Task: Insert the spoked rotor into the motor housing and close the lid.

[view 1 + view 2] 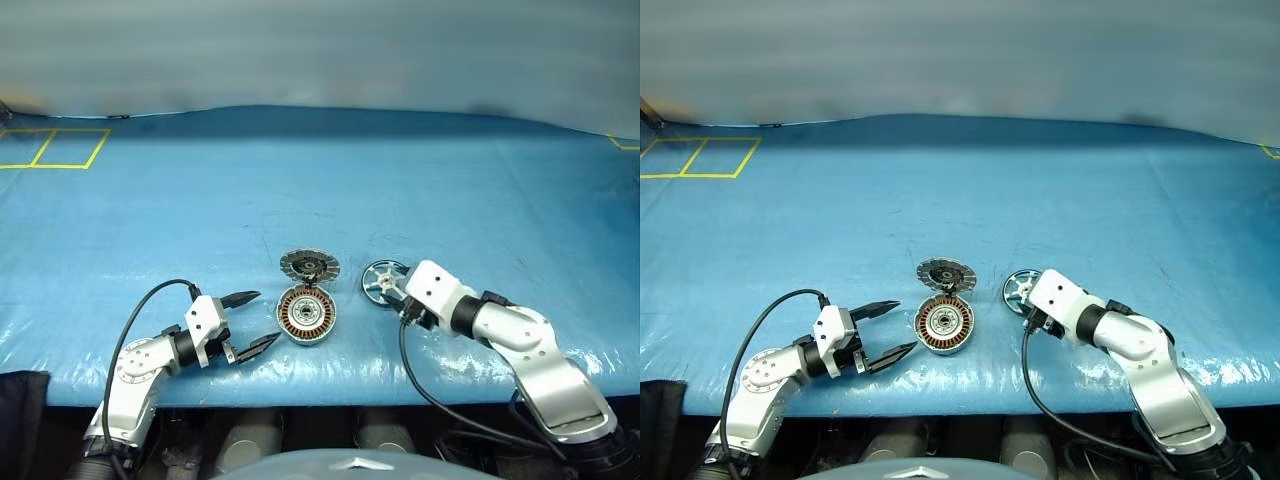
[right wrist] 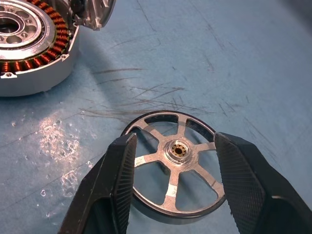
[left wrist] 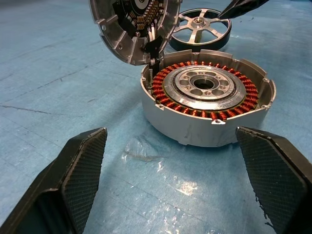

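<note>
Two end effectors flanked the parts on the blue worktop (image 1: pixel 420 170) in the head view. Left end effector (image 1: pixel 250 322) stood apart, motor housing (image 1: pixel 306 316) just ahead, lid (image 1: pixel 309 265) hinged up. Right wrist view: right end effector (image 2: pixel 173 161), fingers apart, straddled the spoked rotor (image 2: pixel 176 163), not clamped. Step: grasping rotor; next, pinch it squarely.

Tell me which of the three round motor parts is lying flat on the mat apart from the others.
The spoked rotor, dark-rimmed with silver spokes. The motor housing and its raised lid are joined.
</note>
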Tool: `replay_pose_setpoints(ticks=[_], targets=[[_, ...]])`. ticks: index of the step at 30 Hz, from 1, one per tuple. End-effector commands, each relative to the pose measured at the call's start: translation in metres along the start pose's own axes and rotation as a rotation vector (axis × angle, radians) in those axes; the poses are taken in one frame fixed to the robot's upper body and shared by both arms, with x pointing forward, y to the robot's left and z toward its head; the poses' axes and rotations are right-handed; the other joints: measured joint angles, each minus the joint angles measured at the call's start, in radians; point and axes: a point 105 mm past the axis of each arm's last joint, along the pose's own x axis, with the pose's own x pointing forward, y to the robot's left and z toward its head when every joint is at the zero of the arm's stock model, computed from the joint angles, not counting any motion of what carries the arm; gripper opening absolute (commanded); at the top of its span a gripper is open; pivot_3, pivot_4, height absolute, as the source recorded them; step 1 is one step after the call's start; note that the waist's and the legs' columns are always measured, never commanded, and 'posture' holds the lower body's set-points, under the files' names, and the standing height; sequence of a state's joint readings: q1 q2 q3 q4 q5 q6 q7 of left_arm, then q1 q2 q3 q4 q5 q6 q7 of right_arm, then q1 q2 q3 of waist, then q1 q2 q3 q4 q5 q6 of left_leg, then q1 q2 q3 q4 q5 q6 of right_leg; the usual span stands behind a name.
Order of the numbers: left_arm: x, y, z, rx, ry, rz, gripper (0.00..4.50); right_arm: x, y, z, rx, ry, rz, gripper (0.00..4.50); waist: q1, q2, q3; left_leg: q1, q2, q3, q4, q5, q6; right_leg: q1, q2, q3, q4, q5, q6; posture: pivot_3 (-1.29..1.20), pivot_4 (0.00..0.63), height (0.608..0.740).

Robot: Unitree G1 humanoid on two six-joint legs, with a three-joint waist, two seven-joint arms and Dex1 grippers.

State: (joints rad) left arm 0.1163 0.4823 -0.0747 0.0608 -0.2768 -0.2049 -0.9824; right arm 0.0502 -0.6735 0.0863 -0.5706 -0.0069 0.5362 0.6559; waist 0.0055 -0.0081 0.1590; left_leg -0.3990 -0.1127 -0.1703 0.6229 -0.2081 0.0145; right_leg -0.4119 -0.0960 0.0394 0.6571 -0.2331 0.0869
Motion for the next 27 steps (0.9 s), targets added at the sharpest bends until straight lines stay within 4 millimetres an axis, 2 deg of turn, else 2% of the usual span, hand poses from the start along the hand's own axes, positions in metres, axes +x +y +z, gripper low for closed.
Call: replay_pose_setpoints(ticks=[1,8,16,27], targets=[[0.002,0.000,0.010,0.041,-0.025,-0.007,4.50,-0.008,-0.010,0.000,-0.013,0.017,-0.034,2.69,0.001,0.000,0.000,0.000,0.000,0.000,0.000,0.000,0.000,0.000,0.000,0.000,0.000,0.000,0.000,0.00,0.150,0.740],[0.003,-0.001,0.010,0.041,-0.025,-0.004,4.50,-0.007,-0.010,-0.010,0.048,0.067,-0.034,2.69,0.000,0.000,0.000,0.000,0.000,0.000,0.000,0.000,0.000,0.000,0.000,0.000,0.000,0.000,0.000,0.00,0.150,0.740],[0.002,-0.002,0.010,0.041,-0.018,0.002,4.50,-0.006,0.000,-0.008,0.069,0.060,-0.001,0.09,0.000,0.000,0.000,0.000,0.000,0.000,0.000,0.000,0.000,0.000,0.000,0.000,0.000,0.000,0.000,0.00,0.150,0.740],[0.000,-0.004,0.010,0.037,-0.008,0.002,4.50,-0.006,0.005,-0.010,0.089,0.066,0.012,0.04,0.000,0.000,0.000,0.000,0.000,0.000,0.000,0.000,0.000,0.000,0.000,0.000,0.000,0.000,0.000,0.00,0.150,0.740]])
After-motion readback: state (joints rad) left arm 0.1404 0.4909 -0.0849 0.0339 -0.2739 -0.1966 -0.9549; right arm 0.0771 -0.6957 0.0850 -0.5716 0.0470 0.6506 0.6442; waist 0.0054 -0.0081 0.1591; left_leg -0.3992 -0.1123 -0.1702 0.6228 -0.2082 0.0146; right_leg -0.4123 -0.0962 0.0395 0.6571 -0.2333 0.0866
